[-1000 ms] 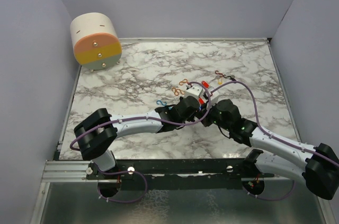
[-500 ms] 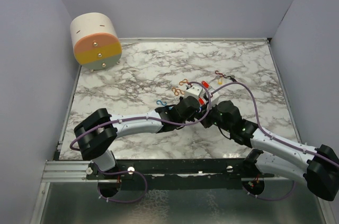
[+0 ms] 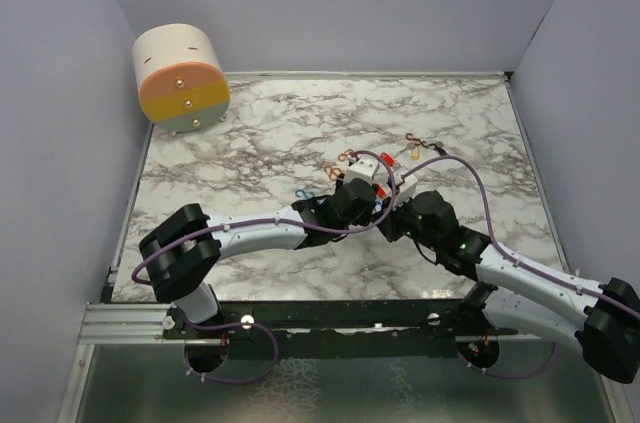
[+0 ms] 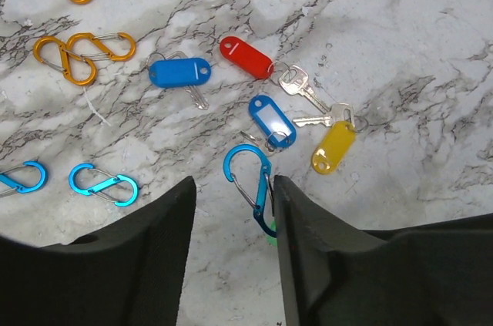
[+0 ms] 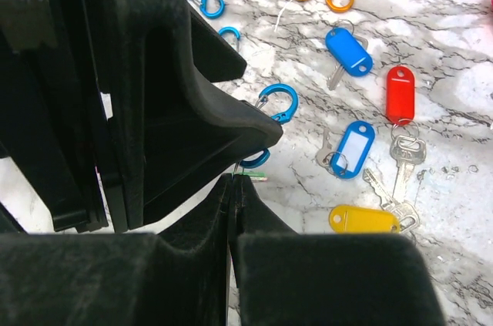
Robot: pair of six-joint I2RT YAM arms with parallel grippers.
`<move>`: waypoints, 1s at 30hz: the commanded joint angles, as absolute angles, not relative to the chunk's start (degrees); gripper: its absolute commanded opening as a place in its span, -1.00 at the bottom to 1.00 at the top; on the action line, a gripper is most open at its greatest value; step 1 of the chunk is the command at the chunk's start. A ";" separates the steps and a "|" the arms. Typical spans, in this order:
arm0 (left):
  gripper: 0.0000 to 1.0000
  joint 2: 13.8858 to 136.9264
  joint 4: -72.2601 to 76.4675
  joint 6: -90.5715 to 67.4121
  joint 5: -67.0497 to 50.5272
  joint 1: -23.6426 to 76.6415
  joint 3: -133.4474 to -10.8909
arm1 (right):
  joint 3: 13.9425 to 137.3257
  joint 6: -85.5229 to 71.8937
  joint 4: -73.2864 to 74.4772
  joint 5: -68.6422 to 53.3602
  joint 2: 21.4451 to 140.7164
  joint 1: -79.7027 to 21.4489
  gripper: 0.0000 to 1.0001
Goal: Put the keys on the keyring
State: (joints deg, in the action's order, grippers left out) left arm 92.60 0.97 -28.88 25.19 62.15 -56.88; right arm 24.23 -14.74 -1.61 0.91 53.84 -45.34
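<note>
Evidently the step in hand is threading a key onto the blue carabiner (image 4: 266,199). Low in the left wrist view, the left hand (image 4: 235,187) stands released, fingers apart, with the carabiner against the finger on the frame's right. The right hand (image 5: 233,187) is clenched, apparently pinching the carabiner's lower end. The keys (image 4: 246,57) lie loose on the surface at centre and centre right, apart from it. Doing this well likely means holding the clip steady, gate outward, while the left hand takes one tag. The marble surface (image 3: 260,133) carries a rounded drawer box (image 3: 182,78) at upper left, with lilac walls (image 3: 330,3) around.
</note>
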 commanded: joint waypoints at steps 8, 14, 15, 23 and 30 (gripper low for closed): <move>0.20 90.15 0.61 -30.97 28.48 59.13 -56.85 | 25.36 -15.13 -0.43 3.78 52.59 -45.79 -0.98; -0.49 89.72 1.48 -31.37 28.01 58.41 -55.79 | 25.65 -15.03 -0.44 3.77 53.01 -45.79 -0.99; -0.53 89.58 1.59 -31.43 27.92 58.37 -55.53 | 25.64 -14.97 -0.37 3.82 53.04 -45.79 -0.98; -0.02 87.71 0.73 -31.62 28.79 57.19 -54.40 | 26.73 -16.34 0.98 7.56 53.37 -45.78 -0.98; 0.71 82.70 1.43 -31.43 31.42 56.65 -49.93 | 32.34 -21.66 4.62 23.24 57.34 -45.79 -0.98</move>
